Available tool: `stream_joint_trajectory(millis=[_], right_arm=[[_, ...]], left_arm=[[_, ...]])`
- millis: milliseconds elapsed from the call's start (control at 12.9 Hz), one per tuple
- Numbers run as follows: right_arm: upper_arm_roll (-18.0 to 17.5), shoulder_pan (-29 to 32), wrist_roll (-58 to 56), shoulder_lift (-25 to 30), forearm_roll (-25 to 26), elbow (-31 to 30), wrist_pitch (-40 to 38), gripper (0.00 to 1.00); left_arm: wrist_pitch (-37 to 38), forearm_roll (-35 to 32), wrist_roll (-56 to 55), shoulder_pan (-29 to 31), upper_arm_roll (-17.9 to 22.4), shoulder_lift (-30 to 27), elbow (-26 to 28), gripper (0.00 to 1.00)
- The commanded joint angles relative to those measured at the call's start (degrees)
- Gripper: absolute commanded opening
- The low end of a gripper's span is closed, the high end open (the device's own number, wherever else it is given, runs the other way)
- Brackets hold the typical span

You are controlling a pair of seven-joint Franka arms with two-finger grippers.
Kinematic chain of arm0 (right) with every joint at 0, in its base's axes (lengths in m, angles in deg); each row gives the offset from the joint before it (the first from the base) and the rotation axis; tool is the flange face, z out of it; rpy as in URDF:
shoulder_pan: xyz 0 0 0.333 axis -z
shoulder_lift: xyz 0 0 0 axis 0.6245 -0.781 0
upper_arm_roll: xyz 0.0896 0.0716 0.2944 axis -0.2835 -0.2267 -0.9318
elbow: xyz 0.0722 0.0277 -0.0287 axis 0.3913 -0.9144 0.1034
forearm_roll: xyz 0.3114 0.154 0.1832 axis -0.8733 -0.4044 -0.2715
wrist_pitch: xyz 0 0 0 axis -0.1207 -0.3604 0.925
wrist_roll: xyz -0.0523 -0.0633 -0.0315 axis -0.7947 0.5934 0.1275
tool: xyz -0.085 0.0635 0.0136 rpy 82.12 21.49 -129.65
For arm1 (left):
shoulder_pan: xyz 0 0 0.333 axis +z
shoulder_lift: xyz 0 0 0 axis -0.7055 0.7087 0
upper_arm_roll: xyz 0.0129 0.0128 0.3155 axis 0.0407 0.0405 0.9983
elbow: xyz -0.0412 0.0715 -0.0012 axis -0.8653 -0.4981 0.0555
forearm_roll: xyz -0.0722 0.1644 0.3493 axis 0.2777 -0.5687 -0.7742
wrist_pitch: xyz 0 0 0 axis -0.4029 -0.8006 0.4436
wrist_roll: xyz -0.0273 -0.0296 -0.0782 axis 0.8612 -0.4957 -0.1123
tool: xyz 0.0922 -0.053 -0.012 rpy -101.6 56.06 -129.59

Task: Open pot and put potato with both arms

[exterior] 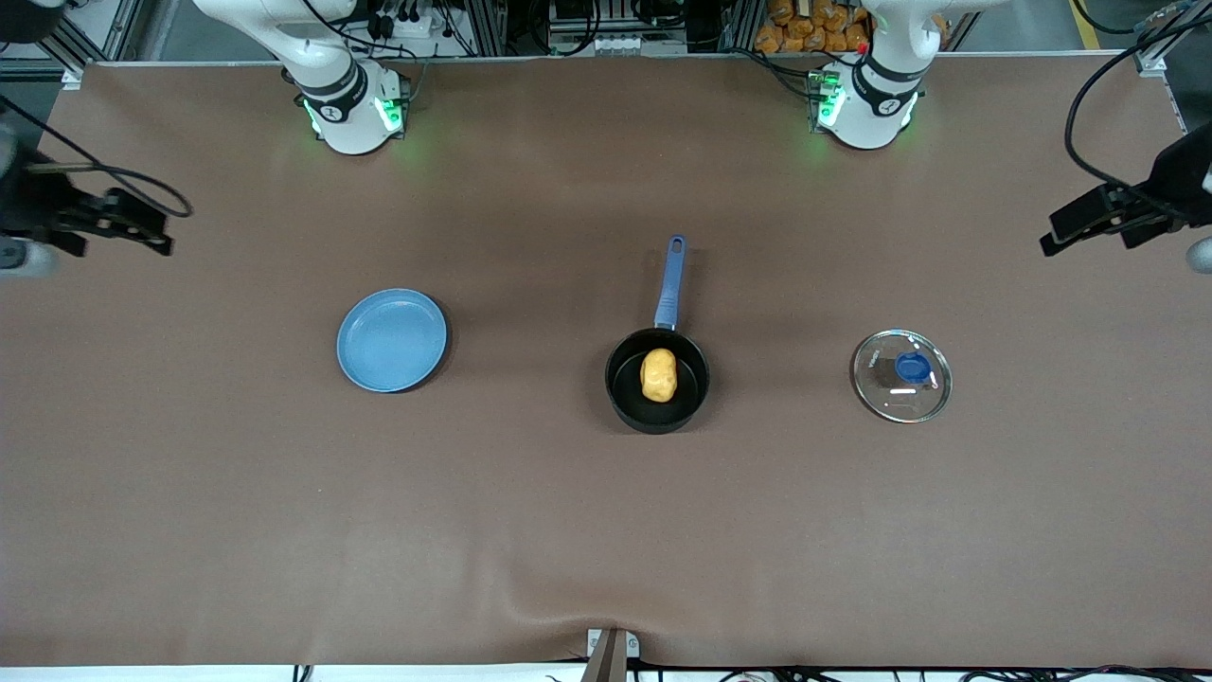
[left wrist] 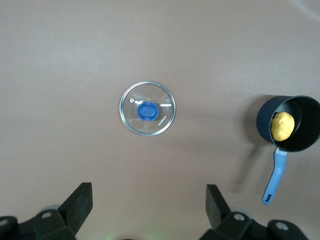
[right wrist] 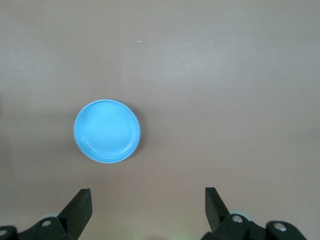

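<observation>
The black pot [exterior: 627, 386] stands uncovered at the table's middle, its blue handle [exterior: 670, 279] pointing toward the robots' bases. Inside it lies the yellow potato [exterior: 659, 375]. The glass lid [exterior: 890, 398] with its blue knob [exterior: 912, 367] rests flat on the cloth toward the left arm's end. My left gripper [exterior: 1065, 227] hangs open and empty high over that end; its wrist view looks down on the lid [left wrist: 135, 120], the pot [left wrist: 306, 137] and the potato [left wrist: 282, 125]. My right gripper [exterior: 156, 227] hangs open and empty high over the right arm's end.
A flat light-blue plate [exterior: 392, 340] lies empty toward the right arm's end, level with the pot; the right wrist view has this plate [right wrist: 107, 131] below the open right gripper [right wrist: 148, 202]. Brown cloth covers the table. Cables trail near both grippers.
</observation>
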Motion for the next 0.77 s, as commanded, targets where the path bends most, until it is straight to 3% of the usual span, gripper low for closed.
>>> stream_joint_trajectory(millis=[0,696], right_arm=[[-1.81,3.78,-0.76,2.04,-0.13,-2.5,1.11,1.0],[-1.72,3.78,-1.11,1.69,-0.13,-2.33,1.29,1.0]], left_arm=[[3.27,0.54,-0.55,1.07,-0.36,-2.01,0.61,1.0],[5.3,-1.47,-6.0,-1.13,-1.32,-5.09,3.68,1.0]])
